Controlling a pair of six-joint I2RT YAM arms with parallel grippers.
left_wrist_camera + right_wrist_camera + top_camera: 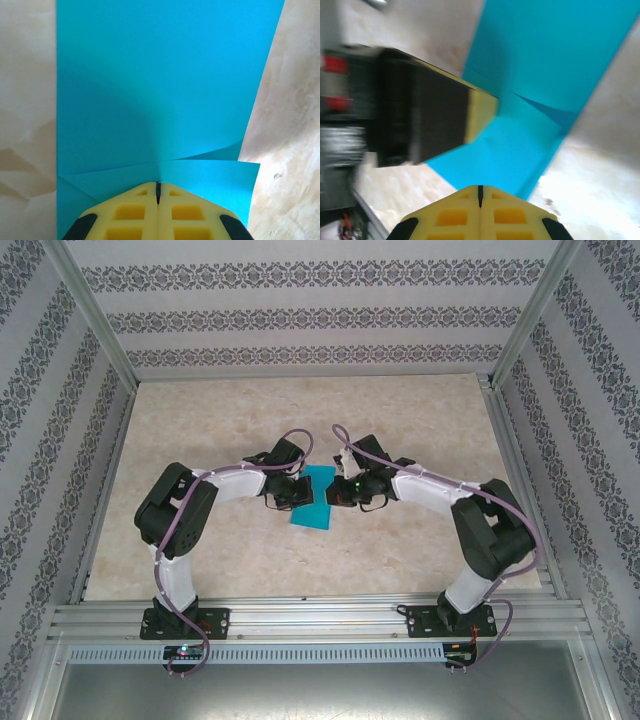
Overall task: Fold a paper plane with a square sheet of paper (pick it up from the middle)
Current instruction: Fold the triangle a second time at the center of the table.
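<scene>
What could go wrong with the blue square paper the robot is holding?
The left gripper pinches the thin teal-blue square sheet of paper, so pulling might tear it. Creases already fan out from the left pinch; more could spoil the fold. The grippers are close together and might bump.

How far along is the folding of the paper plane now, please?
Done: the square sheet of paper is gripped and is folded over into a long narrow shape. In hand: the left gripper seems to have its fingers shut on it. Left: every nose and wing fold; there is no dart shape yet.
</scene>
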